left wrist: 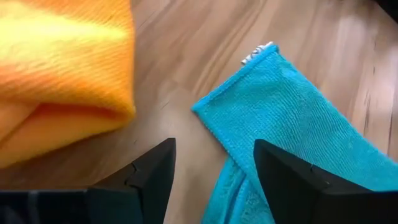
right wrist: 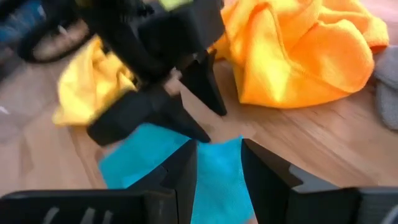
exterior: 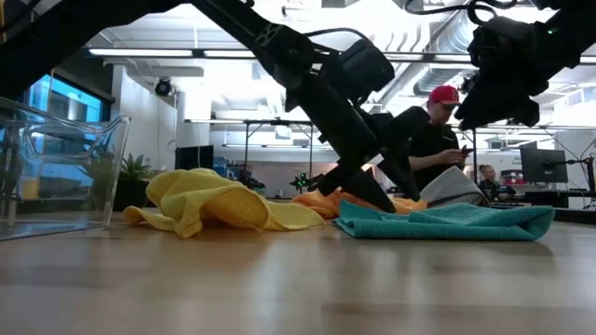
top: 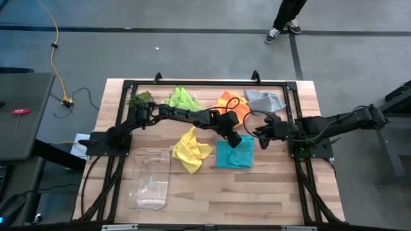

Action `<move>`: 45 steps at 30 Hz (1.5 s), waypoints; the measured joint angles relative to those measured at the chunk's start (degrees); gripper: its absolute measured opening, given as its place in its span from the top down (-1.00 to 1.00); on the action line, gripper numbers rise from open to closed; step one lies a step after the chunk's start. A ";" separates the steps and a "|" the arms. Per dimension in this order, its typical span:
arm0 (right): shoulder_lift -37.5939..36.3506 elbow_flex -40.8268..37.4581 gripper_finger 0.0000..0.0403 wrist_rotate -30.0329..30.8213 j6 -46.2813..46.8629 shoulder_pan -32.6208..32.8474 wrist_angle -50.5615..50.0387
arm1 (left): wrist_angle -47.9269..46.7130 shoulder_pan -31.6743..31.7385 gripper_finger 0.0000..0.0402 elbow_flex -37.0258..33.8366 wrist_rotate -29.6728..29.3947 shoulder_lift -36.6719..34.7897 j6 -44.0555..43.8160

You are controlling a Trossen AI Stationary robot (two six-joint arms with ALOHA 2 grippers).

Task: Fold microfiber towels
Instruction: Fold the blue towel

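The teal towel (top: 234, 156) lies folded over on the table's middle, its far corner (left wrist: 205, 115) near the orange towel (top: 230, 102). My left gripper (top: 236, 140) slants down, open, astride that corner; one finger (left wrist: 283, 177) is over the teal cloth, the other (left wrist: 155, 177) over bare wood. The yellow towel (top: 191, 149) lies crumpled left of the teal one. Lime green (top: 182, 97) and grey (top: 266, 99) towels lie at the far edge. My right gripper (top: 259, 133) hangs open above the table, right of the teal towel, holding nothing. My left gripper comes at the teal towel's far corner (right wrist: 208, 144) slanting down from the table's far left, fingers spread to either side of the corner. Whether a fingertip touches the cloth or the wood, I cannot tell.
A clear plastic bin (top: 149, 181) stands at the near left. A small green plant (top: 139, 99) sits at the far left corner. A person (exterior: 438, 140) stands in the room beyond the table. Bare wood lies near the table's front edge (top: 257, 199).
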 joint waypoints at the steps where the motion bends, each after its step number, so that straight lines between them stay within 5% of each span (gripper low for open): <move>1: 0.12 0.00 0.43 0.07 0.70 0.00 1.02 | 0.15 -0.11 0.00 0.00 0.06 0.21 0.89; 8: 6.50 0.02 0.46 -6.60 4.77 1.24 2.09 | -1.23 1.85 0.11 0.00 4.55 -1.91 5.91; 15: 16.81 0.02 0.84 -9.81 6.12 7.29 10.74 | -8.30 5.37 0.24 -0.28 2.98 -8.72 12.94; 22: 26.53 0.04 0.96 -9.75 8.96 9.94 18.75 | -2.62 8.05 0.68 -9.00 -0.64 -19.68 16.70; 26: 30.25 0.65 0.99 -9.80 12.09 10.38 14.94 | 7.28 8.33 0.96 -18.25 0.43 -25.58 15.55; 33: 34.09 8.06 1.00 -10.24 11.22 10.24 -5.46 | 19.24 7.26 0.99 -32.08 0.80 -32.48 11.14; 45: 44.02 10.88 1.00 -12.31 5.81 6.58 -8.55 | 22.07 2.43 0.99 -34.81 -0.07 -32.89 12.30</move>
